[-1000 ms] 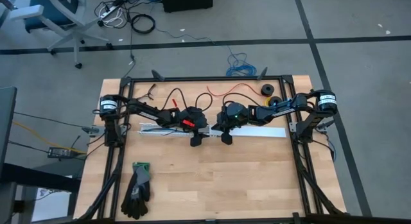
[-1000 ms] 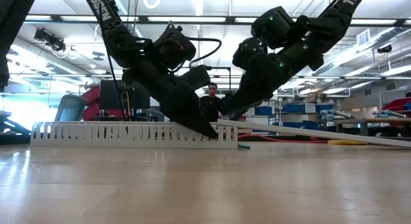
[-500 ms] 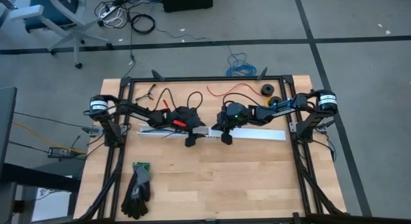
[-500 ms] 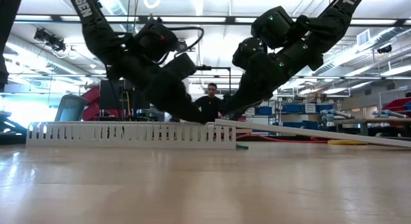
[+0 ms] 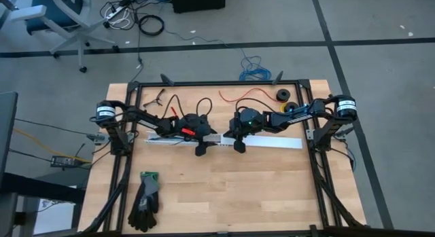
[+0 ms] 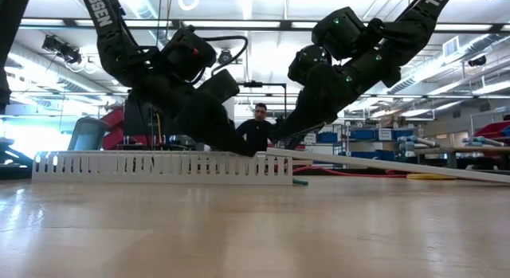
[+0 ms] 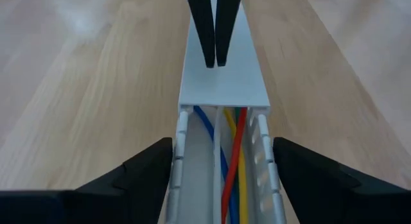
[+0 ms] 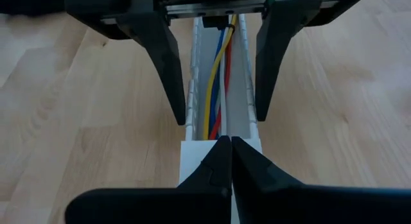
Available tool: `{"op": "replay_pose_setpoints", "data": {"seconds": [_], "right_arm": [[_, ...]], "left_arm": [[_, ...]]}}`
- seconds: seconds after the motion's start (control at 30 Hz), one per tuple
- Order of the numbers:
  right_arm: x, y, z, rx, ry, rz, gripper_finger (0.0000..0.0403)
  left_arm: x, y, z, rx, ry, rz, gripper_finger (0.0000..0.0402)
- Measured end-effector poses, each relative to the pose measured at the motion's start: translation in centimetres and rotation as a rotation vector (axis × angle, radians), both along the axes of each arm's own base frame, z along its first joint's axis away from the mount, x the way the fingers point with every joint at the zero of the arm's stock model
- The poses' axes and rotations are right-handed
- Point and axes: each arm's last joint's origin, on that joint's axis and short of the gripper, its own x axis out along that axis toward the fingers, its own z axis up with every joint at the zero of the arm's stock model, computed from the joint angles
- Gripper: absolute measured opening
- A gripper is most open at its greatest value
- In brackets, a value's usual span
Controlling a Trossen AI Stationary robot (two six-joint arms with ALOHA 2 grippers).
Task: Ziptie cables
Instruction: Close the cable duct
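A white slotted channel point(image 5: 173, 137) lies across the table's middle, and its flat white lid point(image 5: 272, 141) runs on toward the right. The cables point(image 7: 230, 179) are thin blue, yellow, green and white wires with a red one among them, and they lie inside the channel. My left gripper point(image 5: 203, 143) is open at the channel's right end, with one finger point(image 7: 151, 169) on each side of the walls. My right gripper point(image 5: 239, 143) is shut, with its tips point(image 7: 214, 54) on the lid's left end. My left gripper stands close against the channel's outer walls point(image 8: 190, 115); I cannot tell whether it touches them. My right gripper presses its shut fingertips point(image 8: 226, 147) down on the top of the lid point(image 7: 221, 83), near its left end. The fingers slant down from the table's right, along the lid. That end of the lid lies on the channel's right end point(image 6: 279, 154).
A pair of black gloves point(image 5: 145, 199) lies near the front left. Along the far edge lie loose red point(image 5: 245, 96) and black point(image 5: 194, 101) wires and two black rolls point(image 5: 285, 101). A person point(image 6: 261, 123) stands in the room beyond the table.
My left gripper has drawn back along the channel toward the table's left edge, tipping a little, and has stayed open. The channel has shifted slightly the same way. My right gripper has kept still on the lid.
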Motion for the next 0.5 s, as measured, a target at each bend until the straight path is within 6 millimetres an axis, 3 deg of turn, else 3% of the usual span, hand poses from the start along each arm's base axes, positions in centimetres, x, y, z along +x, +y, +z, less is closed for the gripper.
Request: {"op": "replay_pose_setpoints", "data": {"seconds": [0.5], "right_arm": [[0.01,0.00,0.02,0.000,-0.003,0.000,0.0000]], "left_arm": [[-0.06,-0.03,-0.10,-0.003,0.012,0.000,0.0265]]}}
